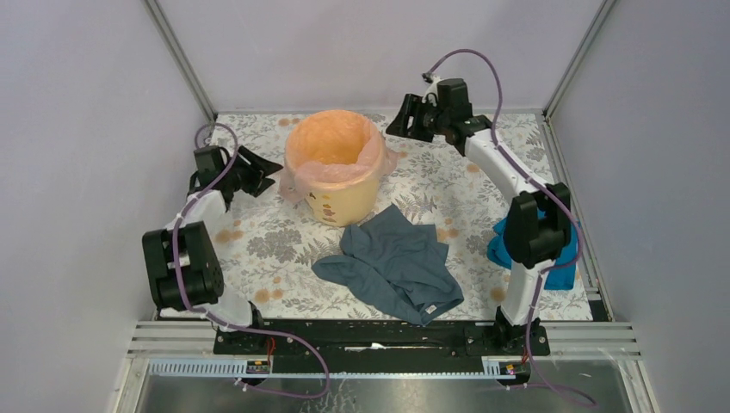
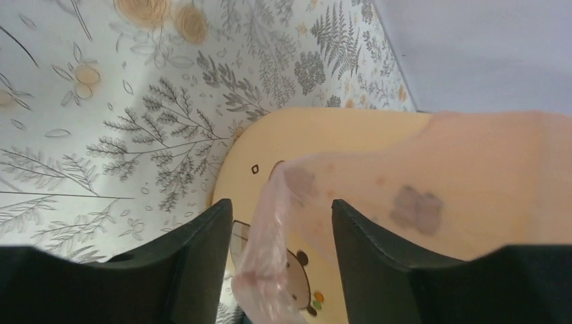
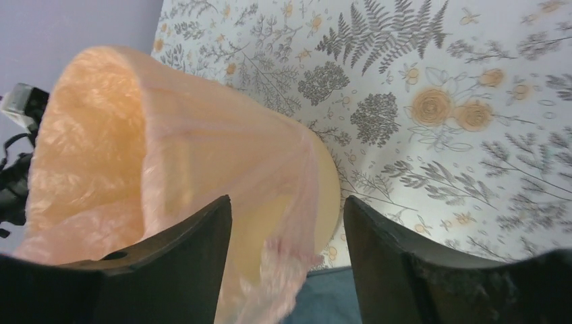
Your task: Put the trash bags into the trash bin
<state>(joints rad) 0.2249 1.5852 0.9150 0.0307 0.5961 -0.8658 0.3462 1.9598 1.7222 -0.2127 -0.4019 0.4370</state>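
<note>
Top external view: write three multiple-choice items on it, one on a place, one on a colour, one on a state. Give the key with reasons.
1. The grey-blue garment lies:
A) on the near side of the trash bin
B) inside it
C) behind it

2. The folded cloth at the right is:
A) red
B) bright blue
C) green

3. The pink trash bag is:
A) crumpled on the table
B) lining the bin, edge draped over its rim
C) held aloft

Key:
1 A, it sprawls below the bin in the top view.
2 B, its bright blue shows plainly.
3 B, pink film covers the inside and hangs down the outside.
</note>
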